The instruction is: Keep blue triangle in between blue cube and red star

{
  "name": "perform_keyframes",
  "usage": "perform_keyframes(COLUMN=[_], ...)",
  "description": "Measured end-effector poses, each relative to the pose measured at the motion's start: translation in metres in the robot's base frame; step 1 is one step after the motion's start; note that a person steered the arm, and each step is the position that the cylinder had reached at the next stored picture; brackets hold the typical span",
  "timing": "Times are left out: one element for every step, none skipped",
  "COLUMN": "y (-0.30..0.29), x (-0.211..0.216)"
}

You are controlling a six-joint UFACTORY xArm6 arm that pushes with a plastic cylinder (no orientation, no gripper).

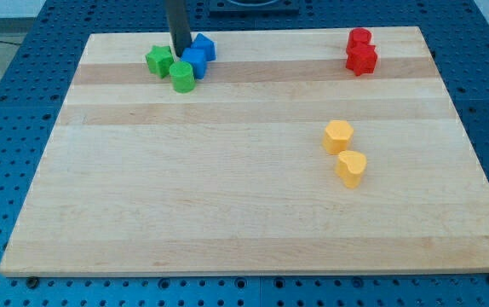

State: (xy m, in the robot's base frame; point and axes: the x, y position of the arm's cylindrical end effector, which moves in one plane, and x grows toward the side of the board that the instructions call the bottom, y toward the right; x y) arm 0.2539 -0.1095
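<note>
My tip [179, 56] sits at the table's [227, 213] eleven o'clock, touching the blue cube [195, 62]; no pincer on me to clench or release. Blue triangle [204, 45] is just at the cube's one o'clock, green blocks [170, 68] at its nine. Red star [362, 59] waits far off at three o'clock.

A pale wooden desk [227, 213], banded in lighter and darker planks, is filling most of the view. It is resting on a blue perforated base plate [6, 111] that is showing on all sides. Even light is falling across both.
</note>
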Motion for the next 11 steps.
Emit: perform_keyframes(y=[0.03, 0.036, -0.004, -0.009, 0.006, 0.033, 0.063, 0.094, 0.106, 0.117, 0.12], x=[0.03, 0.035, 0.028, 0.008, -0.014, -0.013, 0.01, 0.048, 0.049, 0.048, 0.041])
